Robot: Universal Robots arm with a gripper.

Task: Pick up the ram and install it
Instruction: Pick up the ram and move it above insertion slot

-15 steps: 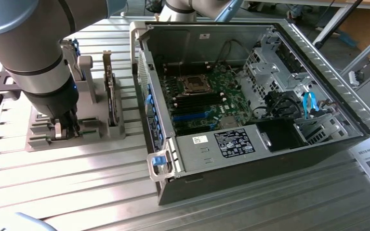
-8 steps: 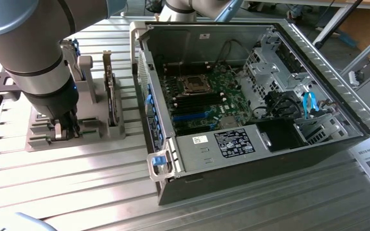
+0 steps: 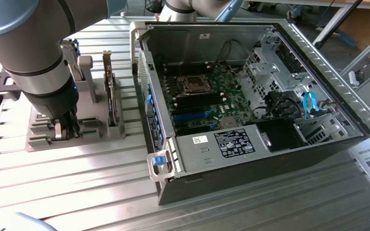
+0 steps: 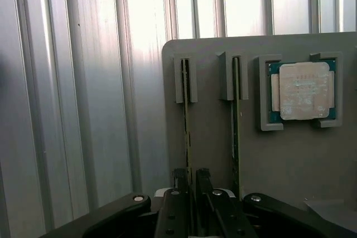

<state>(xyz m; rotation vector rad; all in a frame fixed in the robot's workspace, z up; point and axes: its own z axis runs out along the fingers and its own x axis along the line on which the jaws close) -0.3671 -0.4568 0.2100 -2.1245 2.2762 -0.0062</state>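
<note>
Ribbed aluminium counter (image 3: 63,178) carries a grey slotted holder (image 4: 290,160); the black gripper (image 4: 193,175) is clamped on one thin green ram stick (image 4: 187,115) standing there.

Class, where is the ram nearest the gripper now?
In the wrist view, the ram stands on edge in the grey holder, beside its twin, the gripper at its middle. The holder is on the exterior view's left.

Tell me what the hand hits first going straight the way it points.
Most likely the ram standing on edge in the grey holder; the hand is lined up with it, gap unclear.
</note>
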